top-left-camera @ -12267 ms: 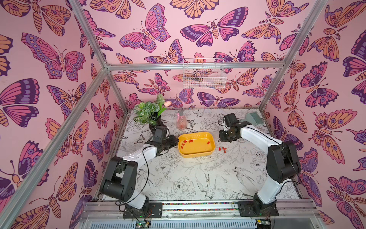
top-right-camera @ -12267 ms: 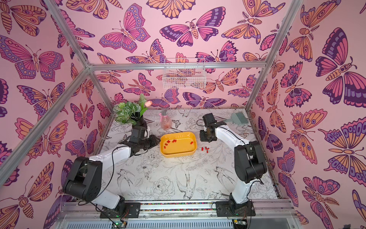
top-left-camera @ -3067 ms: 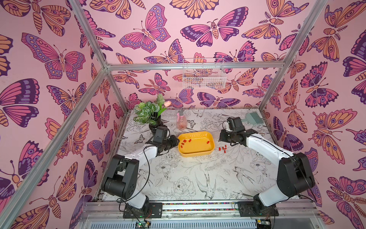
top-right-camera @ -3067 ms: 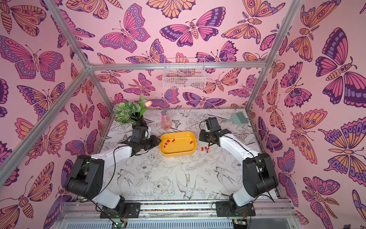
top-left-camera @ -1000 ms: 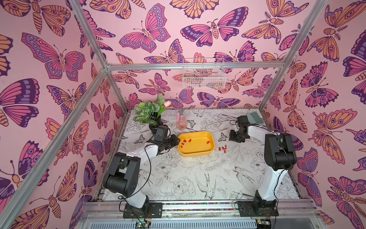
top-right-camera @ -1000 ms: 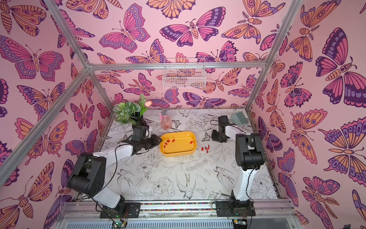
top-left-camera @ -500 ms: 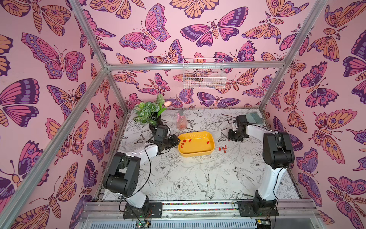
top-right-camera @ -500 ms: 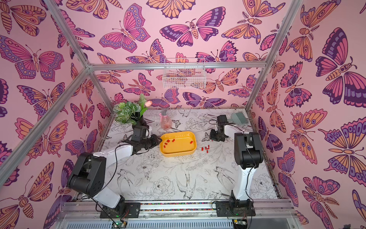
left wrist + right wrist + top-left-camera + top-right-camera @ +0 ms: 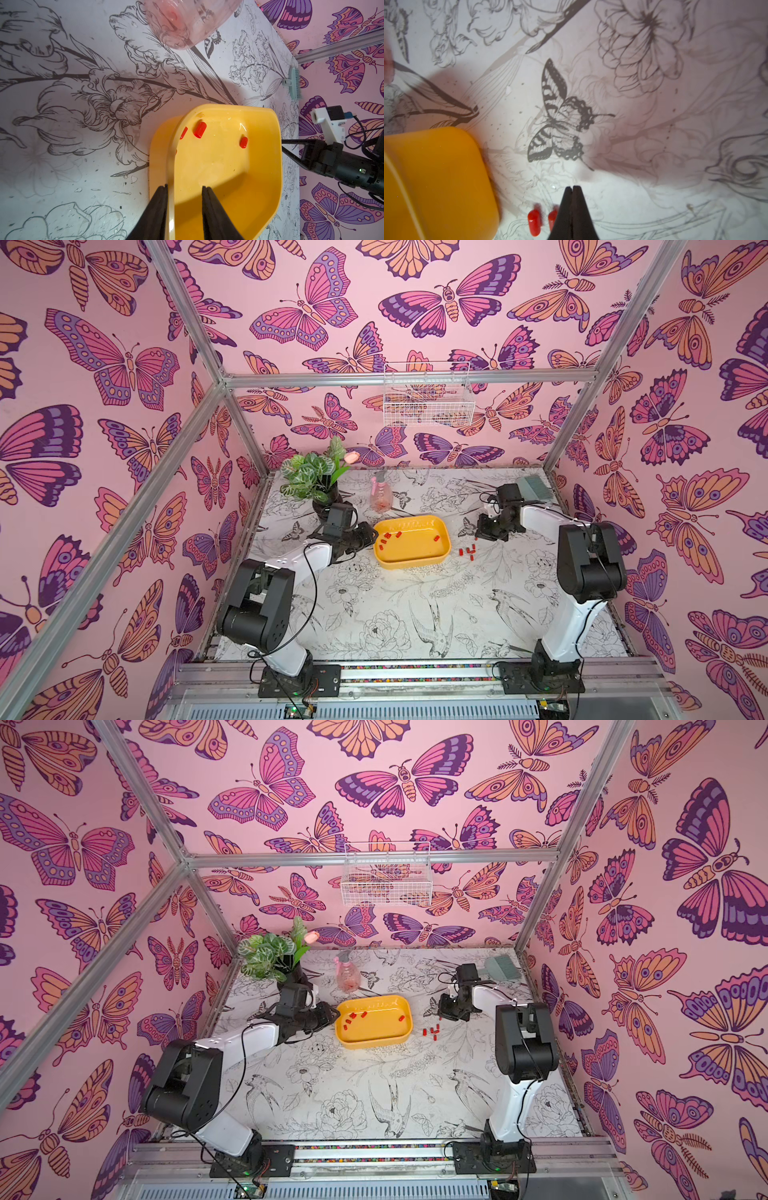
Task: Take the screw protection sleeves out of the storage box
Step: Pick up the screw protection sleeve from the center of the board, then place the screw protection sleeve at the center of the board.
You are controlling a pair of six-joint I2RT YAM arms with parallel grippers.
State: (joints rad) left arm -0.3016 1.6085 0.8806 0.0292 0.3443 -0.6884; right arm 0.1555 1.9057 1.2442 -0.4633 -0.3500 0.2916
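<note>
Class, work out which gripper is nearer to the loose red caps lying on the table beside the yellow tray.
Right. The right gripper, shut, hangs just beside the red caps; the left gripper straddles the opposite rim of the yellow tray.

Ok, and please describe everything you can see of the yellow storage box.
The storage box is a shallow yellow tray of glossy plastic, rectangular with rounded corners and a raised rim. It sits flat on the patterned table. The left gripper straddles its end wall, one finger outside, one inside; whether it clamps is unclear. A few red sleeves lie inside.
</note>
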